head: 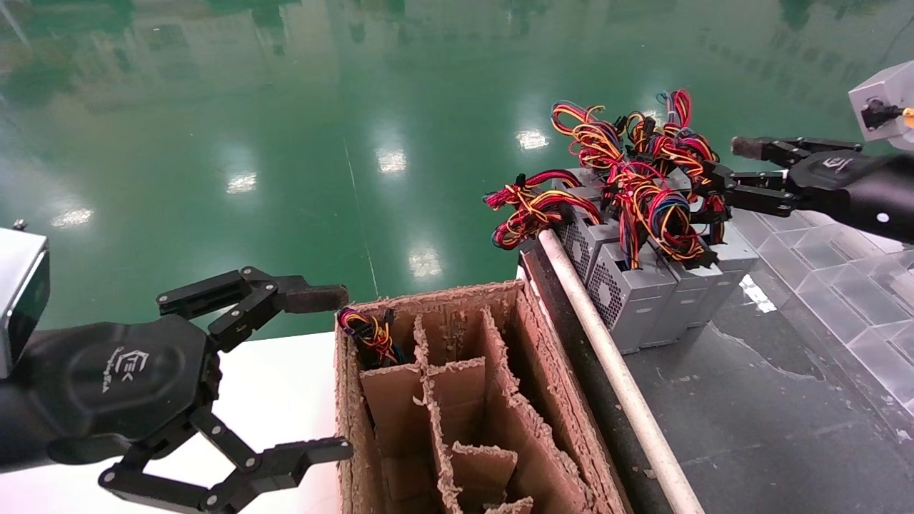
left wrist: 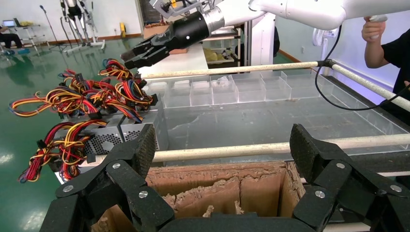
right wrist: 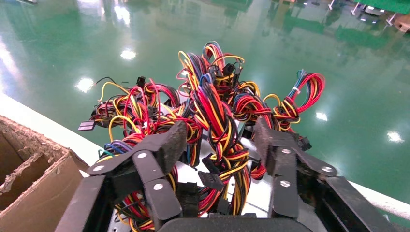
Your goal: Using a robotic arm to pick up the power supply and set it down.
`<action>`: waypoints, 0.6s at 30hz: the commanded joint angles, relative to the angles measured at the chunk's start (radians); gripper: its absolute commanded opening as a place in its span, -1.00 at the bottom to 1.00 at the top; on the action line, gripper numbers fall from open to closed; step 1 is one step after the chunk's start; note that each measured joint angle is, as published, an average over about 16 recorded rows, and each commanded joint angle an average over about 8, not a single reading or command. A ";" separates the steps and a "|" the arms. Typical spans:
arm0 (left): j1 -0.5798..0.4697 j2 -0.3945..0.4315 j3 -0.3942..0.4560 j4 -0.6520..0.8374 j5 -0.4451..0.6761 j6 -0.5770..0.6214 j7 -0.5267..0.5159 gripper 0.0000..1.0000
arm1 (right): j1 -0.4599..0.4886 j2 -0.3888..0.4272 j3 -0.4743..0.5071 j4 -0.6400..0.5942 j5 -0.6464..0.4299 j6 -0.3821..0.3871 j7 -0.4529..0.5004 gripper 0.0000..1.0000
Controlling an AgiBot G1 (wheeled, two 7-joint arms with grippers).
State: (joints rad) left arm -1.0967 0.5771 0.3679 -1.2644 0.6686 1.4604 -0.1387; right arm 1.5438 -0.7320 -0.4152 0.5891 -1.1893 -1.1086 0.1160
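Head view: the left pincer point(head: 325, 371) is held wide apart at the near left, over a white surface point(head: 278, 385) and right beside the torn cardboard box point(head: 543, 371) with its dividers. One wire bundle point(head: 368, 332) can be seen poking out of the box's far-left compartment. A row of grey power supplies point(head: 643, 293) is stood on the dark desk point(head: 785, 414) just past the white rail point(head: 614, 371), vent faces turned toward the box, red/yellow/blue wires point(head: 643, 185) piled on top. The right pincer point(head: 728, 171) is reached in from the right at wire level, fingers spread, nothing gripped; whether the wires are actually touched can't be told from here.

Left wrist view: both left fingers point(left wrist: 140, 150) are seen well apart with the box point(left wrist: 222, 188) open beneath them. The power supplies point(left wrist: 121, 133) sit beyond the rail, and the right pincer point(left wrist: 138, 53) is hung over their wires. A row of clear bins point(left wrist: 232, 89) lines the desk's far edge, and someone in black point(left wrist: 391, 48) is stood at the far corner.

Right wrist view: the right pincer point(right wrist: 220, 142) is spread either side of a tangled wire bundle point(right wrist: 217, 121), not closed on it. A bit of grey casing point(right wrist: 261, 193) shows underneath, box corner point(right wrist: 29, 174) off to one side
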 commanded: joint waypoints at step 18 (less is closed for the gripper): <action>0.000 0.000 0.000 0.000 0.000 0.000 0.000 1.00 | -0.085 0.055 0.119 0.150 0.198 -0.072 -0.072 1.00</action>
State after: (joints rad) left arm -1.0966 0.5770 0.3680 -1.2641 0.6684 1.4602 -0.1385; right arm 1.4585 -0.6780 -0.3001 0.7398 -0.9956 -1.1822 0.0497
